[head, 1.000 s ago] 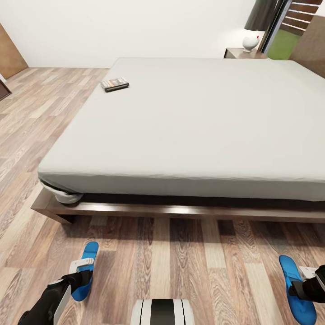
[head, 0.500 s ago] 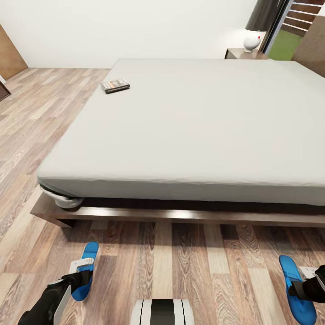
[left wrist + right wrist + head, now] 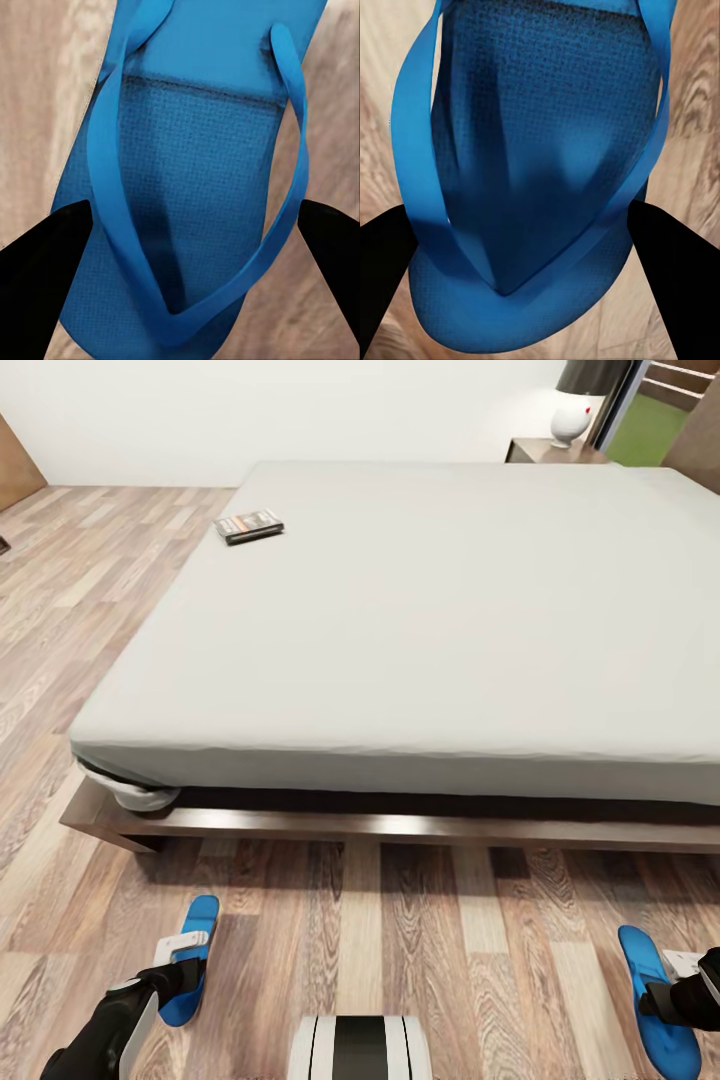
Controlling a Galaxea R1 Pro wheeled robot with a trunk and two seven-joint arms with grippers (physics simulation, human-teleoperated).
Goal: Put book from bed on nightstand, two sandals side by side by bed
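- Nearest the robot, a white-and-black striped part of its own base (image 3: 360,1050) shows at the lower edge of the head view, on the light wood-plank floor (image 3: 440,930) in front of the bed's foot.
- The left gripper (image 3: 178,978), black with a white bracket, is closed around one bright blue flip-flop sandal (image 3: 190,958) off the left foot corner of the bed; in the left wrist view the two black fingers (image 3: 41,277) sit on either side of this sandal (image 3: 199,187), over its textured sole and thong straps.
- The right gripper (image 3: 672,992) likewise grips the other bright blue flip-flop sandal (image 3: 655,1000) off the right part of the bed's foot; in the right wrist view the black fingers (image 3: 667,270) flank this sandal (image 3: 544,165) near its rounded end; the two sandals lie well apart from each other.
- The large low platform bed (image 3: 330,825), with a dark brown wooden frame and a plain pale grey mattress (image 3: 430,610), stands just beyond the sandals; a bunched bit of grey sheet hangs at its left foot corner.
- The small thin paperback book (image 3: 249,525), dark-covered with an orange band, lies flat on the mattress near the bed's left edge, towards the far end.
- Beyond the bed's far right corner stands a low greyish-brown wooden nightstand (image 3: 555,452); on it is a round white lamp (image 3: 570,422) with a dark shade.
- A tall window (image 3: 650,420) showing green grass is beside the nightstand.
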